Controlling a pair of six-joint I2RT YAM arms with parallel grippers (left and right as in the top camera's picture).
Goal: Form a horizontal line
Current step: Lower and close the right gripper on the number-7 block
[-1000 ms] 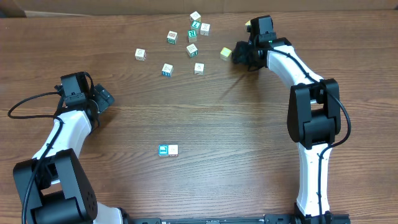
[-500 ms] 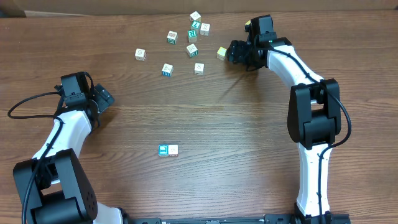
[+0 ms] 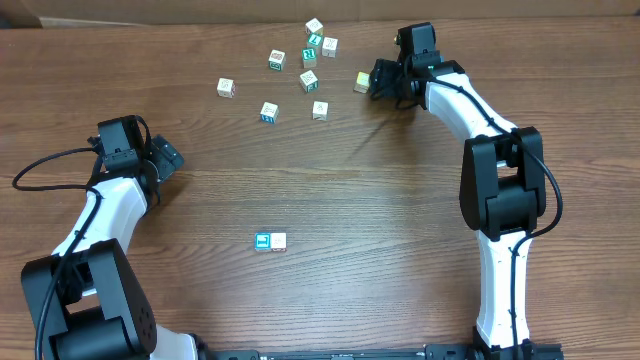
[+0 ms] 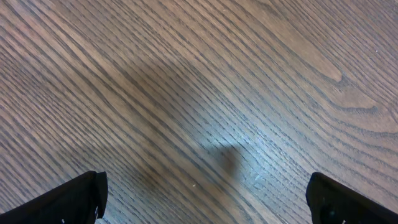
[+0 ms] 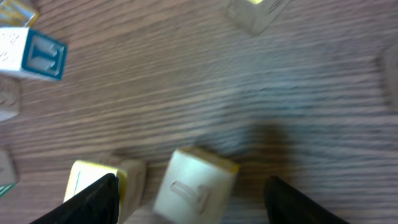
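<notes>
The horizontal line (image 3: 271,241) stands as two touching cubes at the table's middle front, one blue-faced and one whitish. A pale cream-yellow cube (image 3: 362,81) lies at the back, right at the fingertips of my right gripper (image 3: 377,80). In the right wrist view this cube (image 5: 198,184) sits on the wood between the open fingers of the gripper (image 5: 193,204); the picture is blurred. My left gripper (image 3: 165,157) is open and empty at the left, and the left wrist view shows the gripper (image 4: 202,199) over bare wood.
Several loose letter cubes lie scattered at the back, among them one at the far left of the group (image 3: 226,88) and one near the back edge (image 3: 314,27). In the right wrist view a yellow-edged cube (image 5: 118,177) lies by the left finger and a blue-letter cube (image 5: 34,53) sits at upper left.
My right gripper has moved a little toward the back, beside the cream-yellow cube, which has shifted slightly. The left arm and the two-cube row have not moved.
</notes>
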